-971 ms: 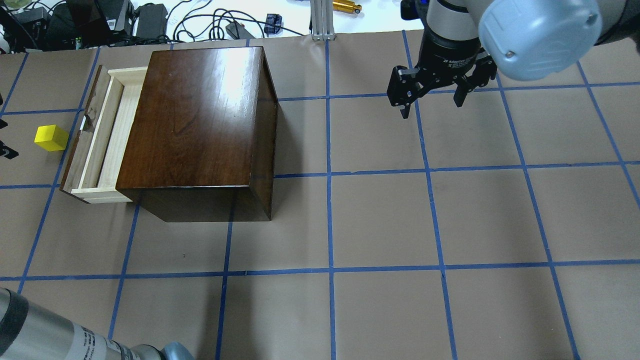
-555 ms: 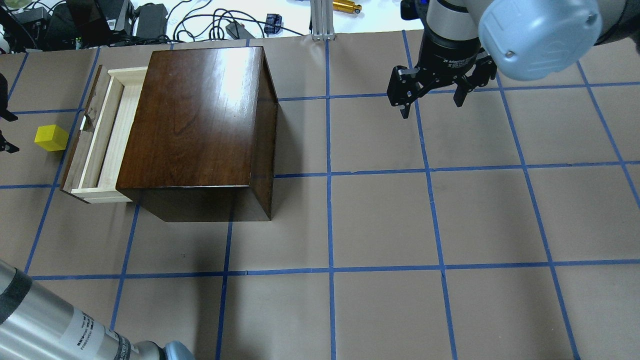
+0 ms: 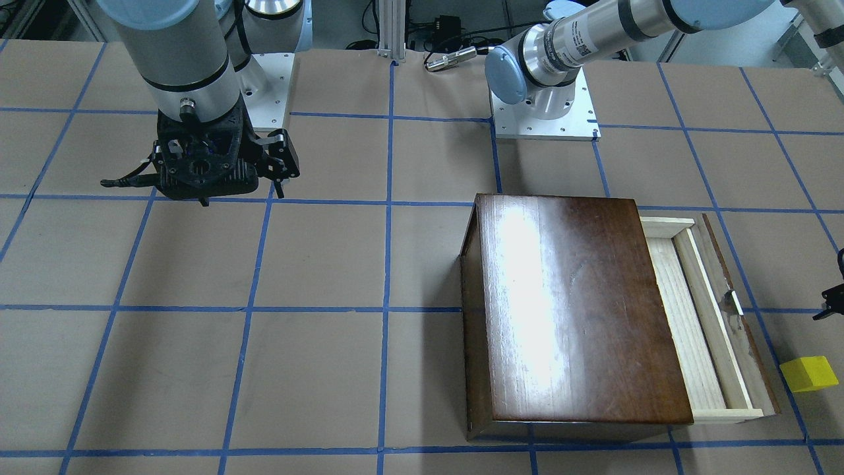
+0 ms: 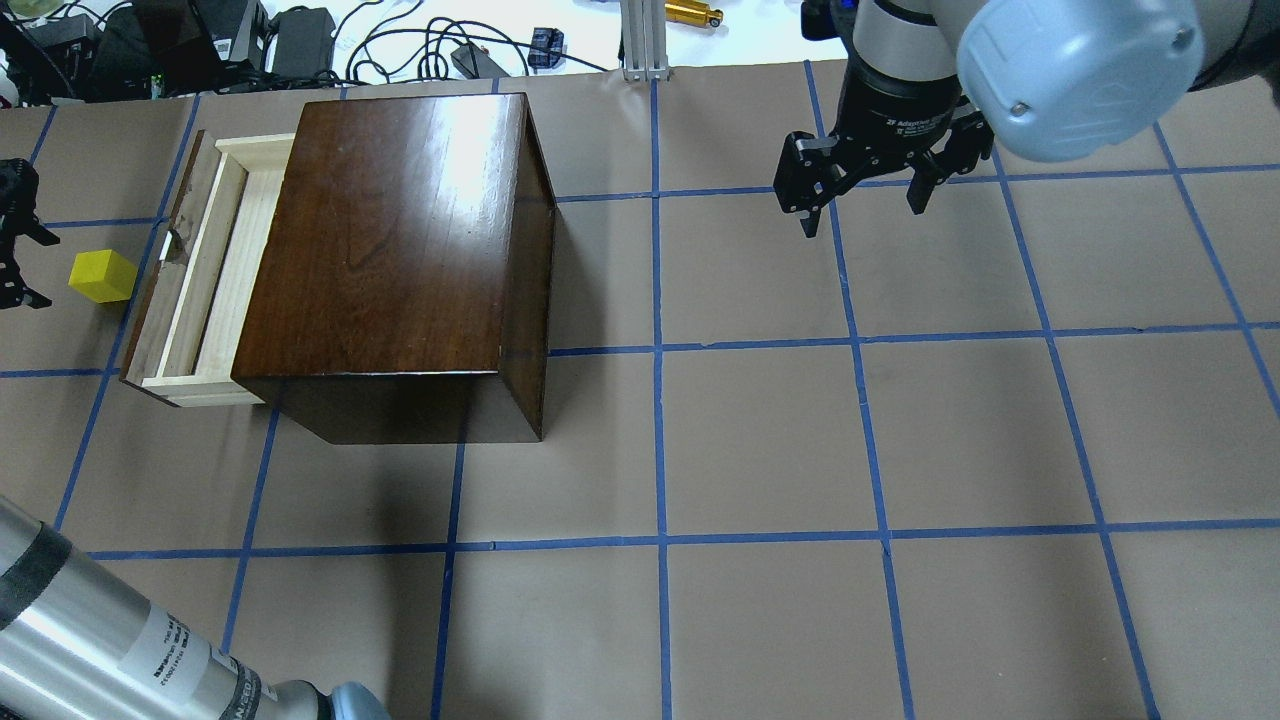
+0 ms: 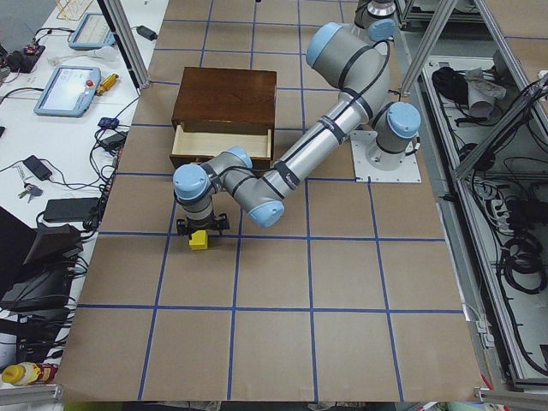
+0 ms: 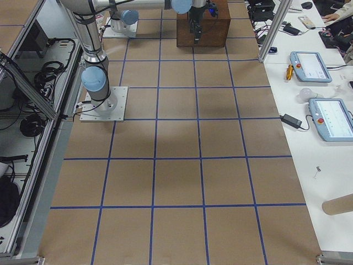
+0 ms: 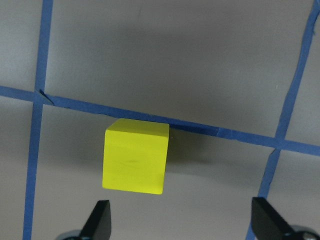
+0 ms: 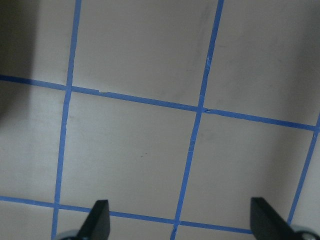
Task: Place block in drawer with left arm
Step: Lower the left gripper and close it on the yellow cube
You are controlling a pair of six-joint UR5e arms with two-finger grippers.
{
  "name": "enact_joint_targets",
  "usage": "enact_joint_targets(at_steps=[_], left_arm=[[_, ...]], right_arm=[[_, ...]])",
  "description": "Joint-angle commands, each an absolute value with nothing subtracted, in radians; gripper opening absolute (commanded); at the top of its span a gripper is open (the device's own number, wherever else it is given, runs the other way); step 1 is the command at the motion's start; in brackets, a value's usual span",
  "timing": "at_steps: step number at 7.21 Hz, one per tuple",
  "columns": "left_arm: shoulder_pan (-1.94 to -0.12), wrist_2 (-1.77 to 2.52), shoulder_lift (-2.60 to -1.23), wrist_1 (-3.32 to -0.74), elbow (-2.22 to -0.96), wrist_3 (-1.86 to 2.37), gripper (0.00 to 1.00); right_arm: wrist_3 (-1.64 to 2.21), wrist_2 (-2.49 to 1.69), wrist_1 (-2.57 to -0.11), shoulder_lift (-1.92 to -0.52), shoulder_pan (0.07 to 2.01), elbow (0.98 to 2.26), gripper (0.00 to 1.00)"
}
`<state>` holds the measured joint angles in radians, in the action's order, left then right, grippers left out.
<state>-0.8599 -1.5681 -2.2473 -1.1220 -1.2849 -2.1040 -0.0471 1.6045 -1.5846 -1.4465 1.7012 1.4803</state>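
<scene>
The block [image 7: 135,162] lies on the counter [image 4: 760,440], just outside the drawer's dark front and not in the drawer [image 4: 235,270], which stands pulled out of the box [image 4: 390,240]. The step in hand, as I judge it, is lining up for the grasp. In the wrist view the block sits ahead of the fingertips and nearer one finger than the other, its far edge against a blue tape line [image 7: 240,136]. I want to bring it midway between the left fingers [image 7: 101,217] before I go down. Then I descend straight, so neither tip nudges it toward the drawer front, and close on two flat opposite faces. The lift has to clear that front panel and its small handle.

The left arm [image 5: 300,163] reaches out from its base past the front of the box, with its wrist turned down over the block. Its fingers are spread wide and empty, above the block and not touching it. The right fingers [image 4: 806,200] are spread and empty too, hanging over bare counter well apart from the box.
</scene>
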Motion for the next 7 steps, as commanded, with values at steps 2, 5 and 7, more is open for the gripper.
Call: enact_joint_targets(at_steps=[2,5,7], left_arm=[[-0.861,-1.539,-2.296,-1.103,-1.253,-2.111,1.00],[-0.864,-1.522,-2.322,-1.083,-1.253,-2.111,1.00],[-0.865,-1.520,-2.335,-1.075,-1.252,-2.111,1.00]], right_arm=[[-0.048,1.605,-1.585,-1.447,1.701,1.480,1.00],[-0.046,1.605,-1.585,-1.447,1.701,1.480,1.00],[-0.048,1.605,-1.585,-1.447,1.701,1.480,1.00]])
